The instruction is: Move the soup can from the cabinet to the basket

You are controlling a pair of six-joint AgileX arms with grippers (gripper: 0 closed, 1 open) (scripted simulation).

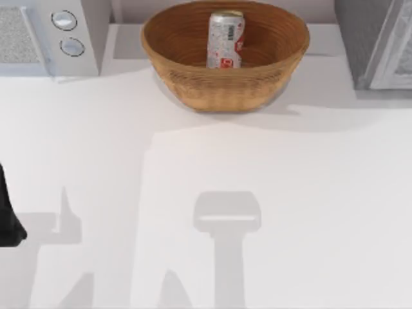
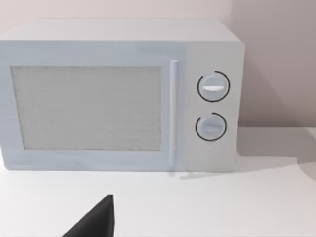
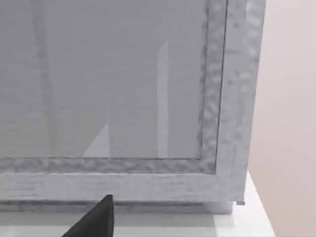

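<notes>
Top view, items counted from left to right across the white table [image 1: 270, 212].

One left arm [image 1: 8, 215]: a dark shape at the table's left edge, parked well short of the back row. Its gripper [image 2: 96, 219] appears in the left wrist view as one dark finger tip; whether the claw is open or closed cannot be told.

One white microwave [image 1: 55, 35], back left corner, carrying two round knobs [image 1: 64, 20], one above the other. It stands directly ahead of the left claw and well apart from it; its door is closed.

One basket [image 1: 225, 87], brown woven wicker, back centre, between the microwave and the cabinet and well apart from both claws. Contents: one soup can [image 1: 225, 40], silver-white with red label patches, leaning against the inner wall on the far side.

One cabinet [image 1: 376, 42], dark grey and speckled with a pale framed door, back right corner, partly in view. It stands close ahead of the right claw.

One right gripper [image 3: 96, 219]: a single dark finger tip in the right wrist view, near the cabinet's lower frame; its state cannot be told.
</notes>
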